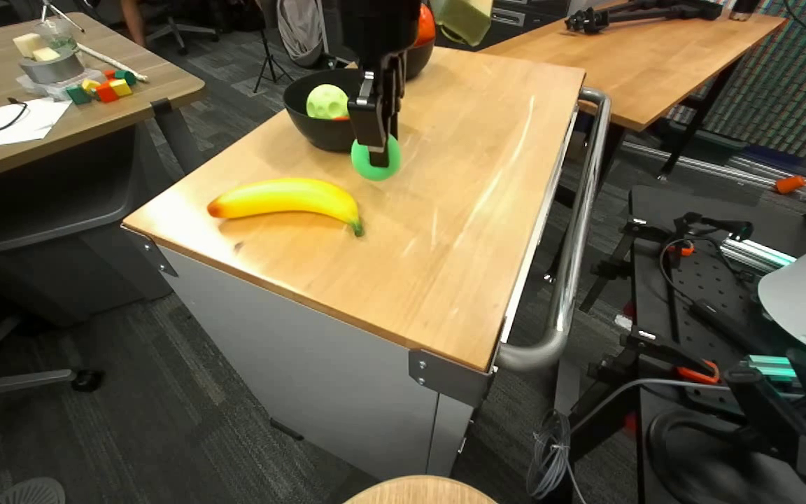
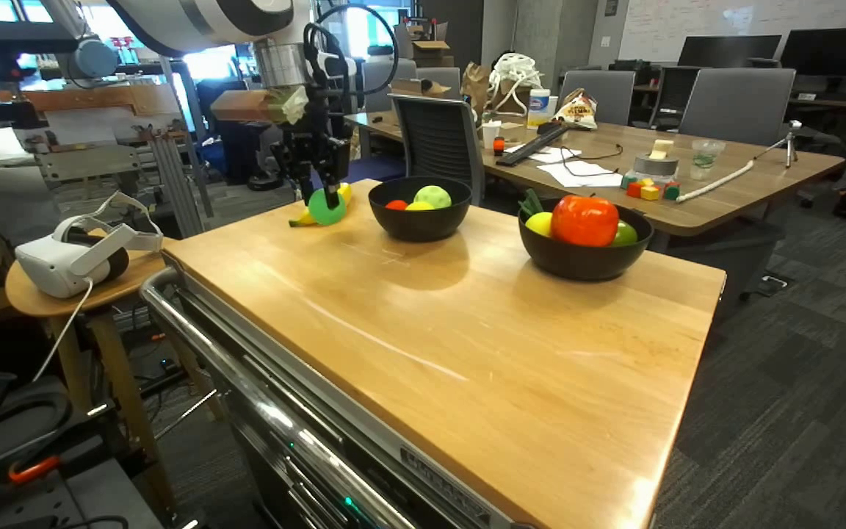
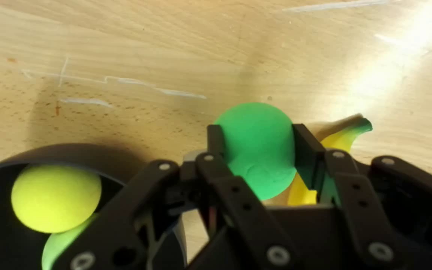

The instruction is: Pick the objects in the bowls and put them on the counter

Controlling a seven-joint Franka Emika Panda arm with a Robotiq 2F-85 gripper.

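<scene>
My gripper (image 3: 255, 144) is opening around a green ball (image 3: 255, 165), with a finger at each side. In both exterior views the ball (image 2: 327, 207) is low over the wooden counter (image 1: 445, 280); whether it touches is unclear. A yellow banana (image 1: 284, 197) lies on the counter beside it. The nearer black bowl (image 1: 319, 136) holds a pale green dimpled ball (image 2: 432, 196), a yellow ball (image 3: 56, 198) and something red (image 2: 396, 205). The farther black bowl (image 2: 584, 263) holds a large orange-red vegetable (image 2: 586, 220), a yellow item (image 2: 538, 224) and a green one (image 2: 625, 235).
A metal handle rail (image 1: 578, 245) runs along the counter's side. The nearer bowl's rim (image 3: 88, 154) is close beside the fingers. A desk (image 2: 761, 162) with papers and coloured blocks stands behind. A stool (image 2: 19, 294) bears a white headset (image 2: 74, 261).
</scene>
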